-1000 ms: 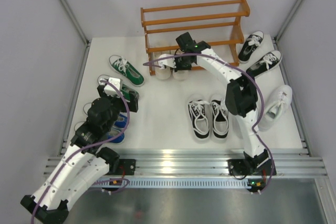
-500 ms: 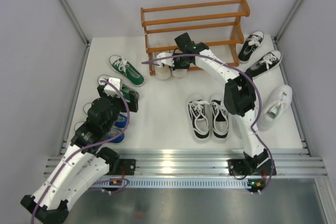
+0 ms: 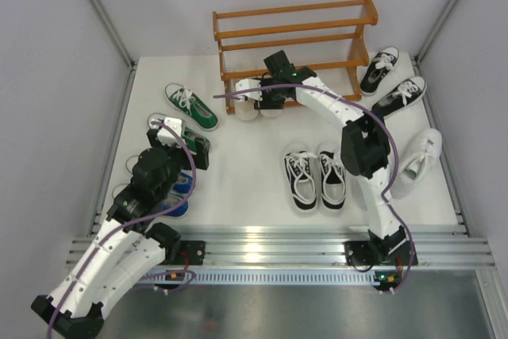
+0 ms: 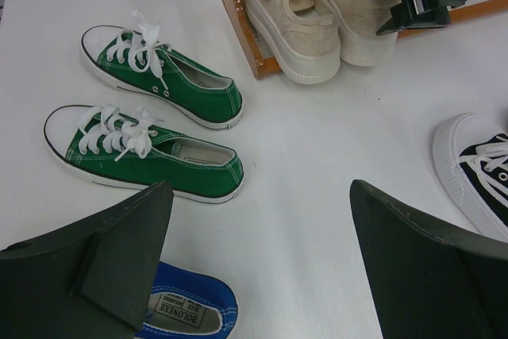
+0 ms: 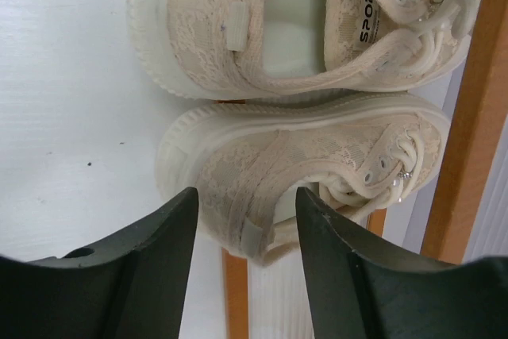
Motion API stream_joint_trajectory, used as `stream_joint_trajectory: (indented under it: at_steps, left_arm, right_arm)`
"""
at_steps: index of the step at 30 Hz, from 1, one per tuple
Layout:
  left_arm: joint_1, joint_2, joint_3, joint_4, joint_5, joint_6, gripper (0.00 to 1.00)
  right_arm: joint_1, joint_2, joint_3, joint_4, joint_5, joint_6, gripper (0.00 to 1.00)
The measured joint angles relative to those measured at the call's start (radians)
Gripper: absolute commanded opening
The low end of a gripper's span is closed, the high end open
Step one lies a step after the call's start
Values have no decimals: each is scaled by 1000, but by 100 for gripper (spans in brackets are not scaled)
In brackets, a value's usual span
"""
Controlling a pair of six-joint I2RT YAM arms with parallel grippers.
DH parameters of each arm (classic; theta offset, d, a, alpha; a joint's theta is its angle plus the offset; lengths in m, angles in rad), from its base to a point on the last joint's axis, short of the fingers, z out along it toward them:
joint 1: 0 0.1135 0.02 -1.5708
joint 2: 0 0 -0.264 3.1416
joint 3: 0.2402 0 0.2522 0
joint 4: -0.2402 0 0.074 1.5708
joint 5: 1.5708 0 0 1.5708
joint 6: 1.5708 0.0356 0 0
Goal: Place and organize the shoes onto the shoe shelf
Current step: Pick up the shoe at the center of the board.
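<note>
From above, your right pincer point(image 3: 268, 97) sits over the beige shoes point(image 3: 246, 107) at the lower-left end of the shelf point(image 3: 294, 12). Left wrist: the left pincer point(image 4: 262, 275) gapes empty beside the green shoes point(image 4: 159, 160). Right wrist: the fingers point(image 5: 151, 267) stand parted around one beige heel; lift straight away without dragging it.

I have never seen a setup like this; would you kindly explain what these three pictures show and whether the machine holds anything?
Two white robot arms stand at the near edge of a table. One camera looks down from above; one sits on each wrist, seeing its own fingers. On the table lie green shoes, two blue shoes, black shoes and a white shoe. Beige shoes sit with toes in the bottom of the wooden shelf. The left gripper is open and empty. The right gripper stands open astride one beige heel, apparently not gripping.
</note>
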Motion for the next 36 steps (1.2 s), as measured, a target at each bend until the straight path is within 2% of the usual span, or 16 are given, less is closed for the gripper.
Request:
stream_joint_trajectory:
  at_steps: [2,3,8,9,13,18,20,23,28,30,33,36]
  left_arm:
    - [0,0,0,0,0,0,98]
    - [0,0,0,0,0,0,98]
    - [0,0,0,0,0,0,98]
    - [0,0,0,0,0,0,98]
    - [0,-4,0,0,0,-8,98]
    - [0,15,0,0,0,-77,98]
    - [1,47,3,-1,-7,-143,98]
    - [0,111,5,-13,-26,-282,98]
    - [6,227,21,-114,-109,-587,97]
    - [21,286,59,-177,-138,-698,95]
    - [83,402,143,-253,-153,-826,92]
    - [180,513,192,-272,-123,-903,88]
  right_arm:
    - [5,-24,-25,14,-8,10,57]
    - [9,-36,-33,16,-13,17,62]
    - [33,-152,-122,27,-43,53,68]
    - [38,-187,-146,28,-51,64,73]
    - [53,-347,-253,7,-105,139,80]
    - [53,-620,-485,-53,-192,230,81]
    - [41,-776,-636,-70,-235,292,81]
    - [-8,-894,-752,-72,-275,367,81]
    - [-255,-1086,-979,-29,-385,505,85]
    - [-315,-1158,-1081,5,-435,538,86]
    - [-380,-1255,-1217,42,-527,568,86]
    - [-438,-1287,-1265,43,-592,576,86]
